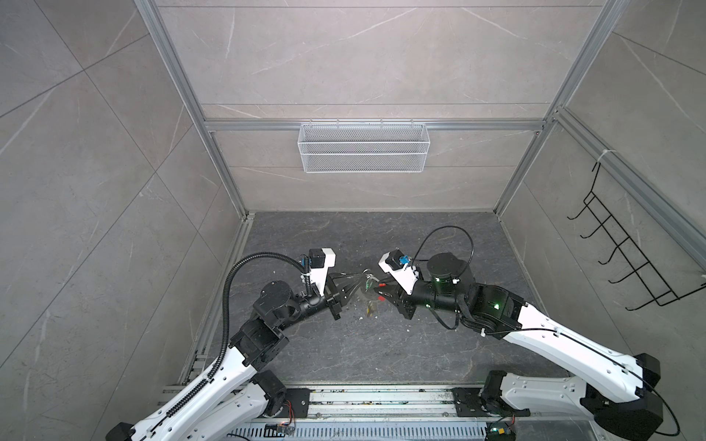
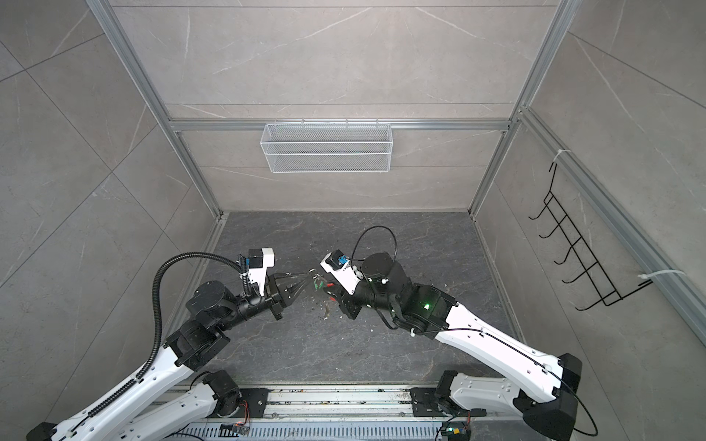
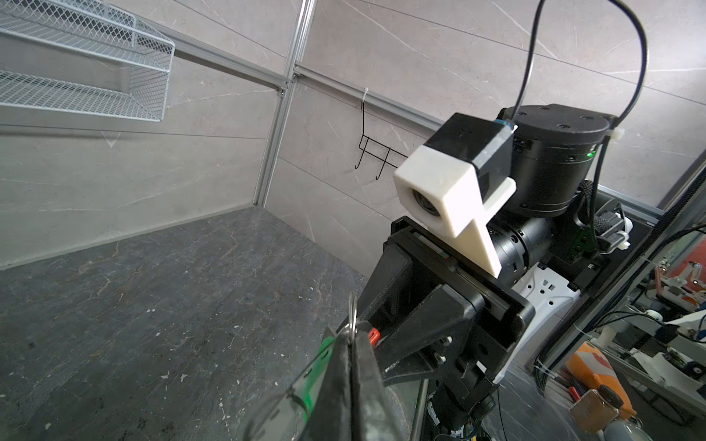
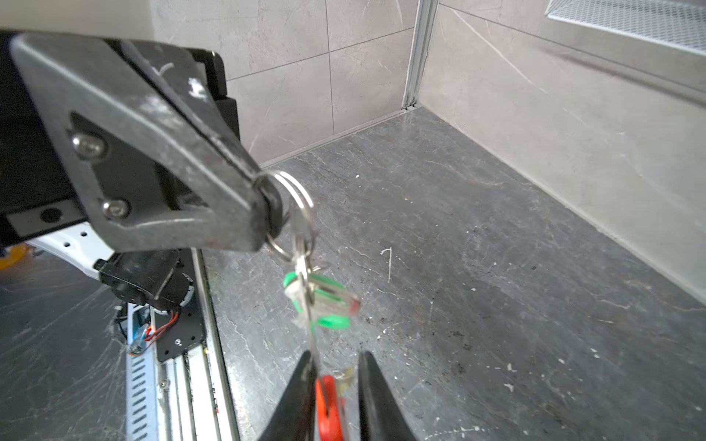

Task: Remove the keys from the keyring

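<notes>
White arms (image 1: pixel 565 340), black joints (image 1: pixel 277 301)

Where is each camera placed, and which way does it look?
Both top views: one head high overhead, facing down at the floor; both arms show, left end effector near right end effector.
Left wrist: on the left arm, facing along its shut fingers toward the right end effector.
Right wrist: on the right arm, facing past its fingers toward the left end effector gripping the split ring.
Shared: both wrist views show the green key and red piece.
</notes>
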Action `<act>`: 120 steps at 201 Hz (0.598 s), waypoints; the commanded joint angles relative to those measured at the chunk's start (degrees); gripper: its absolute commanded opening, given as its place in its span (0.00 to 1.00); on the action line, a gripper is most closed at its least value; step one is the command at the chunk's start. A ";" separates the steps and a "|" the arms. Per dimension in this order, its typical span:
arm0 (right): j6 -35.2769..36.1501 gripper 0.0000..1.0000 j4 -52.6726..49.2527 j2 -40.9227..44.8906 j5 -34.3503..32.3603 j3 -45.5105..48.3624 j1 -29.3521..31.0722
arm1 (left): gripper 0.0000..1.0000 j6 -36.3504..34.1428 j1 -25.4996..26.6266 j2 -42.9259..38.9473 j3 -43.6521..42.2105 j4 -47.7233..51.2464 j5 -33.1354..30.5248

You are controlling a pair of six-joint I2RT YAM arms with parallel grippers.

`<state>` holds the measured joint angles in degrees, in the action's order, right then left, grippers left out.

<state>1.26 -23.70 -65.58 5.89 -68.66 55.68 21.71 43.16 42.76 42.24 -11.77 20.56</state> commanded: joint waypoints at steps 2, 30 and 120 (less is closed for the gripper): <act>0.18 0.15 -0.27 -0.42 -3.25 -2.11 0.70 | 0.00 1.08 0.23 0.08 3.67 -0.79 -1.86; 0.70 0.04 -0.88 -0.77 -4.30 -2.69 1.16 | 0.00 1.22 0.26 1.08 4.75 1.44 -2.62; 4.05 0.00 -5.39 -1.78 -11.45 -5.94 4.23 | 0.00 0.80 0.57 2.83 7.21 6.42 -4.90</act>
<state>3.29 -27.27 -66.94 -1.89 -71.75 58.67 22.37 43.48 45.34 46.74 -5.54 16.99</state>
